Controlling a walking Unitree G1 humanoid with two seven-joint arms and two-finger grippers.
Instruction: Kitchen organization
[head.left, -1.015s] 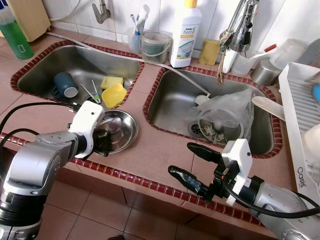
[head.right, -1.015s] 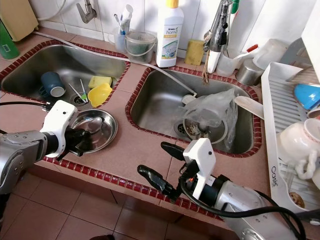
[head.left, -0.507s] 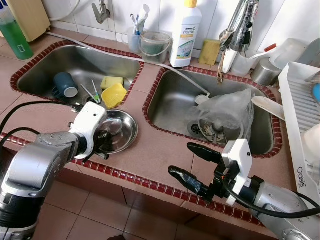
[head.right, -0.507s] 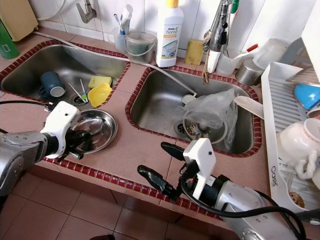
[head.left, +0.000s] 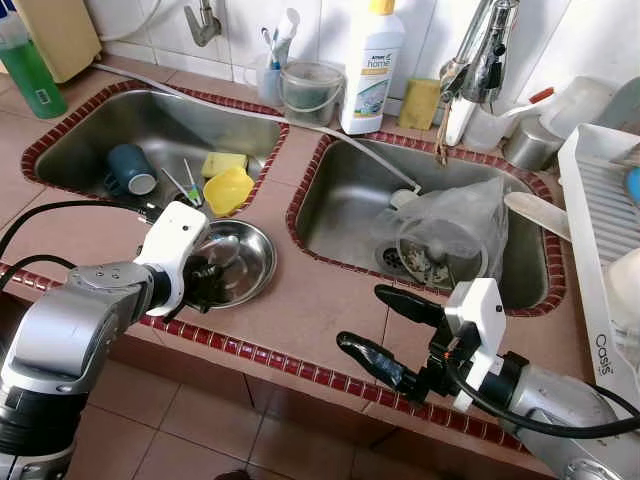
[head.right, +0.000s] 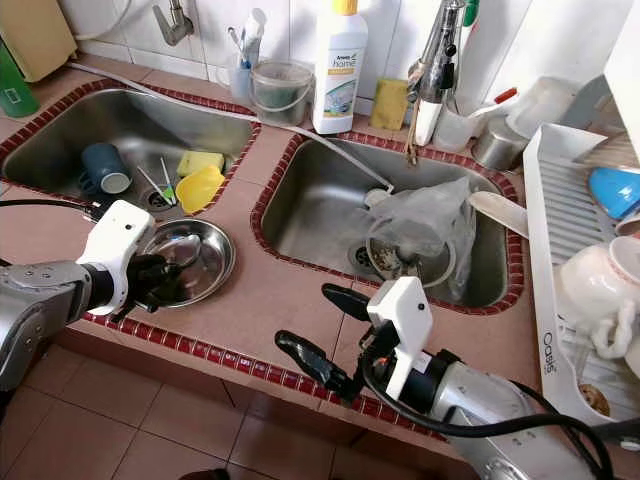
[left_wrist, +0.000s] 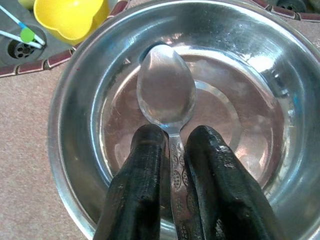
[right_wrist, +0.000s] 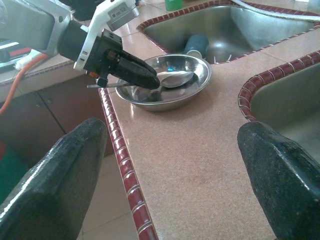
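Left claw (left_wrist: 172, 150) pinched shiny spoon (left_wrist: 166, 97) handle inside round steel bowl (left_wrist: 75, 125), speckled pink counter (head.left: 310, 300); right claw (head.left: 380, 322) gaped wide.

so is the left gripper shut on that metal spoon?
Shut: the left gripper pinches the metal spoon handle between both fingers, bowl inside the round steel dish.

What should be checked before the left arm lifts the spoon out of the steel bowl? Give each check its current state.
1. Left gripper fingers closed on the spoon handle: ok.
2. Spoon head inside the steel bowl: ok.
3. Bowl fully on the counter, clear of the edge: ok.
4. Right gripper open, holding nothing, away from the bowl: ok.
5. Grip firm enough to lift: cannot tell.
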